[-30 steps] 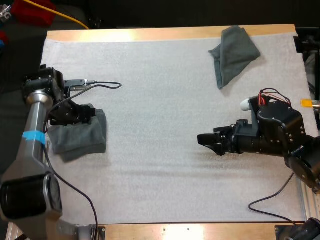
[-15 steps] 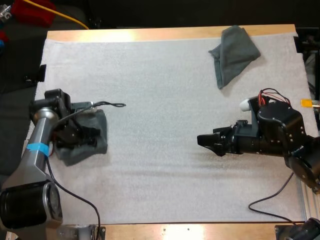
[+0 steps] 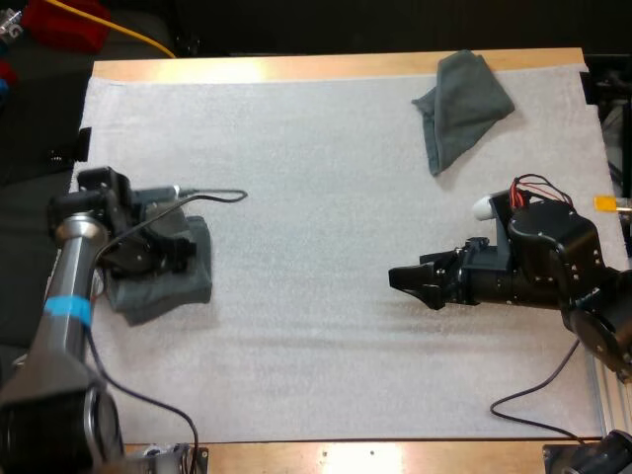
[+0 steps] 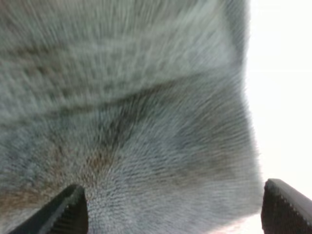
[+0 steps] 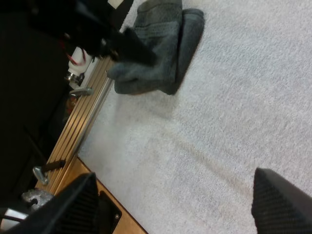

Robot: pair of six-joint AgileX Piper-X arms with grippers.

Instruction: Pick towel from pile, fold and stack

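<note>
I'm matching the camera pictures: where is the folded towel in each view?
High view: folded towel on the mat, left edge, under the left hand.
Left wrist view: towel close beneath that hand's fingers.
Right wrist view: towel across the mat, under the left hand.
Shared landmark: left hand.

place: robot lab bench | evidence: white mat (image 3: 326, 326), wooden table (image 3: 296, 69), aluminium rail (image 5: 90, 114)

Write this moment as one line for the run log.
left gripper: open, at folded towel | right gripper: open, over bare mat | crumpled towel: mat's far right, alone
</note>
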